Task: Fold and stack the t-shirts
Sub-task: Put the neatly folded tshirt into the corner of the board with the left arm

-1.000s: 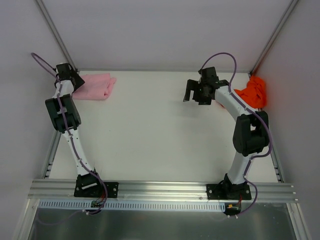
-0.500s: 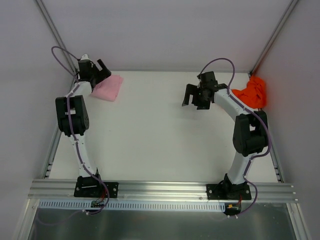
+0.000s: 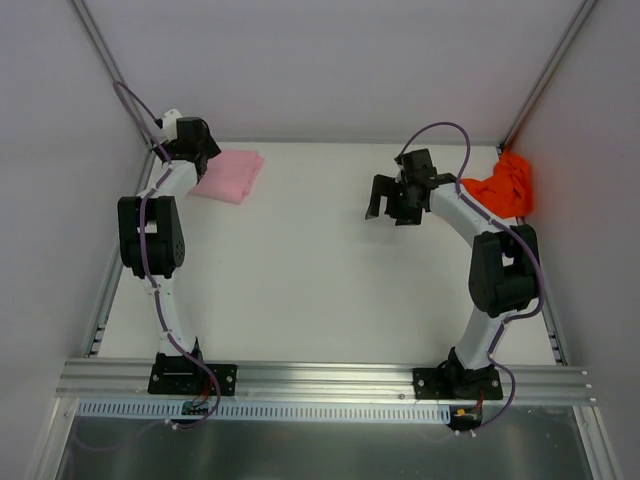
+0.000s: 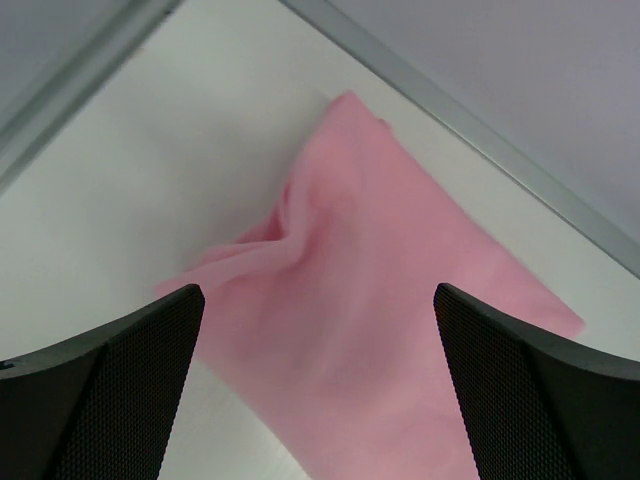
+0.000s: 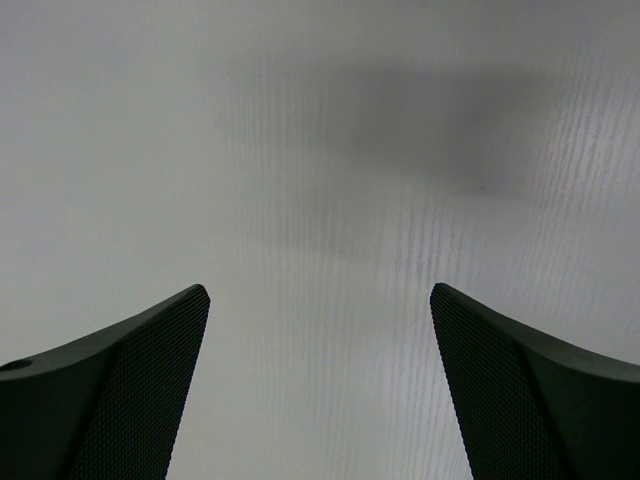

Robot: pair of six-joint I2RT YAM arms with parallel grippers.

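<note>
Left gripper (image 4: 317, 300): jaws spread, nothing between them, over the pink shirt (image 4: 380, 300); contact with the cloth cannot be told.
Pink shirt: folded flat packet, upper left of the top view, near the back edge of the table (image 3: 300, 290); one ridge of cloth puckered along its left side.
Right gripper (image 3: 392, 208): jaws spread, empty, over bare table, upper centre-right.
Orange shirt (image 3: 505, 183): crumpled heap, upper right corner, just beside the right arm, unfolded.
Handling, both: judged light, soft, limp, not fragile; layers slide and sag.
Pink: pinch through all layers at a folded edge, else it opens.
Orange: take a hem or shoulder corner, draw flat first.
</note>
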